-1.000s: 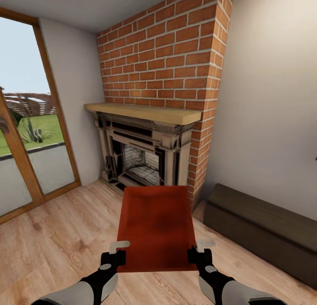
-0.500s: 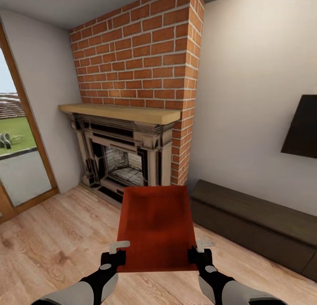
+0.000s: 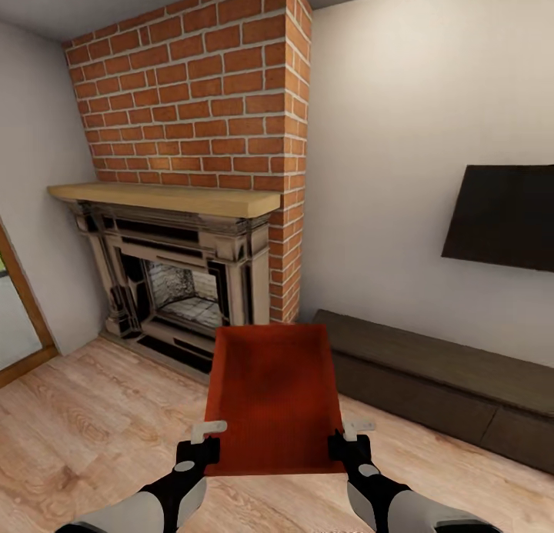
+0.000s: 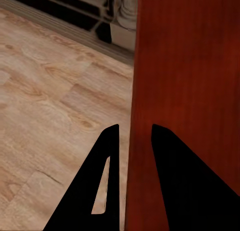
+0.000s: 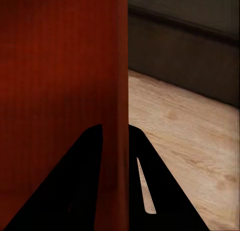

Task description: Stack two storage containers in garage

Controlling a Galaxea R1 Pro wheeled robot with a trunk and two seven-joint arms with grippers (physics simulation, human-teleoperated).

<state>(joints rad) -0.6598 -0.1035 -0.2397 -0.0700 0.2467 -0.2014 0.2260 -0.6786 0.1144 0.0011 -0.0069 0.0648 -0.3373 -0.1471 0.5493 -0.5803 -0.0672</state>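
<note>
Swung rightward since before; storage container (image 3: 272, 394) lengthwise ahead, walls pinched by left gripper (image 3: 206, 438) and right gripper (image 3: 346, 436).

This is a home's living room. A brick fireplace (image 3: 192, 179) with a wooden mantel (image 3: 165, 198) stands against the wall, and a black TV (image 3: 504, 216) hangs above a long dark low cabinet (image 3: 438, 383). Light wood-plank flooring (image 3: 85, 425) runs throughout, with a wood-framed glass door (image 3: 15, 318) at the edge.
</note>
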